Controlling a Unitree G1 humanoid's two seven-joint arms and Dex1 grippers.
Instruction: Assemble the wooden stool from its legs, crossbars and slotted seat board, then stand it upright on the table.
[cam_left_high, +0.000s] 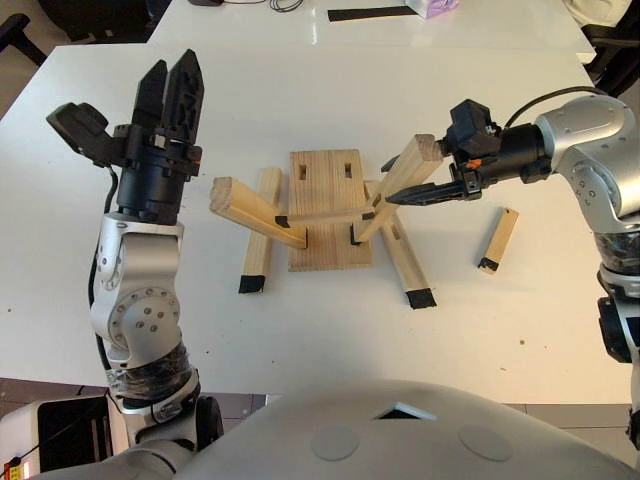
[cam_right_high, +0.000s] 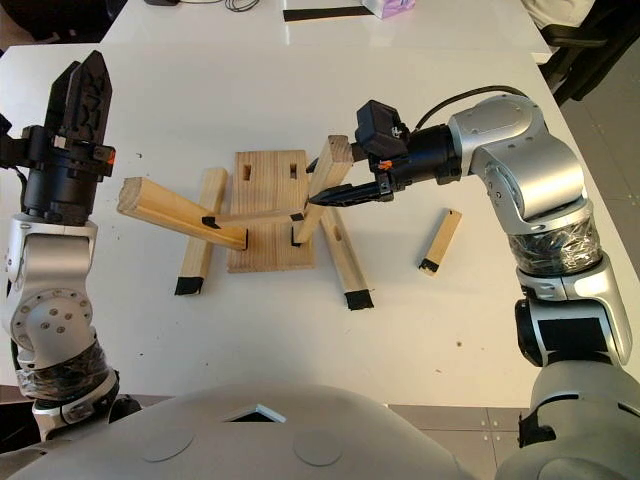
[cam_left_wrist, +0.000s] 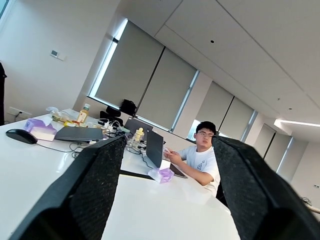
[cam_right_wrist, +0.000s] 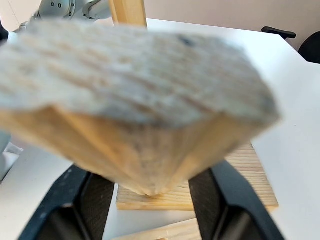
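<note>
The slotted seat board (cam_left_high: 330, 175) lies flat mid-table. Over it rests an H shape: a tilted left leg (cam_left_high: 250, 208) and a tilted right leg (cam_left_high: 405, 178) with a thin crossbar (cam_left_high: 325, 215) between them, its right end not yet in the right leg. Two more legs with black tips lie flat, one to the left (cam_left_high: 260, 250) and one to the right (cam_left_high: 408, 265) of the board. My right gripper (cam_left_high: 398, 197) is shut on the tilted right leg near its upper end; that leg's end grain (cam_right_wrist: 135, 95) sits between the fingers (cam_right_wrist: 92, 200). My left gripper (cam_left_high: 170, 85) is raised left of the parts, pointing up, open and holding nothing.
A short loose crossbar (cam_left_high: 497, 240) lies on the white table (cam_left_high: 300, 330) to the right. A black strip (cam_left_high: 370, 13) and a tissue pack (cam_left_high: 432, 8) sit on the far table. Bare tabletop lies in front of the parts.
</note>
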